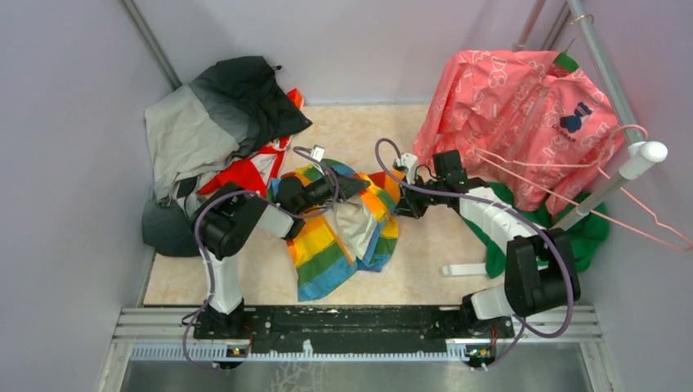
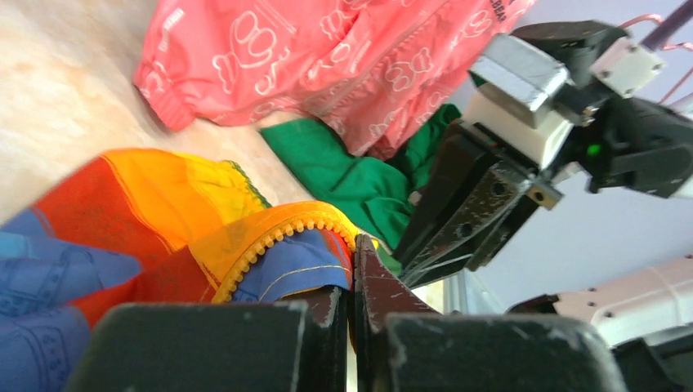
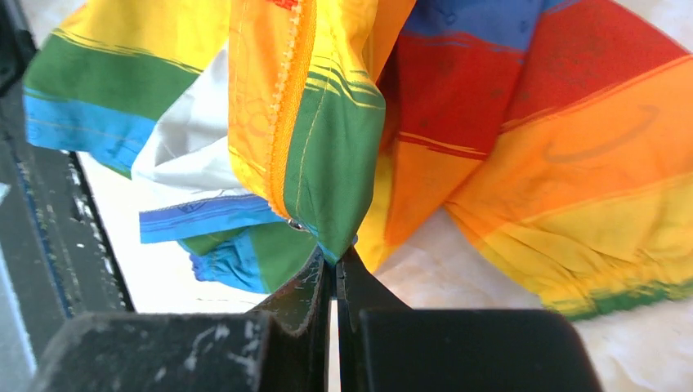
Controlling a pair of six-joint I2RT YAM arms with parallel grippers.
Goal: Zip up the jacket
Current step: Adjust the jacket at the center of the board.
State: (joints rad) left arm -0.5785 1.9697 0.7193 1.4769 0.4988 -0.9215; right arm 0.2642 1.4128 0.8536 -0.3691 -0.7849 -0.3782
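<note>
Light: bright, even, diffuse; shadows soft. Top view: sharp. Left wrist: pink garment (image 2: 327, 57) beyond the jaws fairly sharp. Right wrist: jacket (image 3: 335, 139) above the jaws sharp; table (image 3: 163, 278) beside them washed out white.

Pale lilac walls (image 1: 368, 41) enclose a beige marbled tabletop (image 1: 245, 278).

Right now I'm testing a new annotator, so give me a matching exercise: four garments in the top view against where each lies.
Things:
1. rainbow jacket
2. pink garment
3. grey-and-black jacket
4. green cloth

Places:
A. back left
B. right, partly under the pink garment
C. middle
D. back right

Pairs: 1-C, 2-D, 3-A, 4-B
</note>
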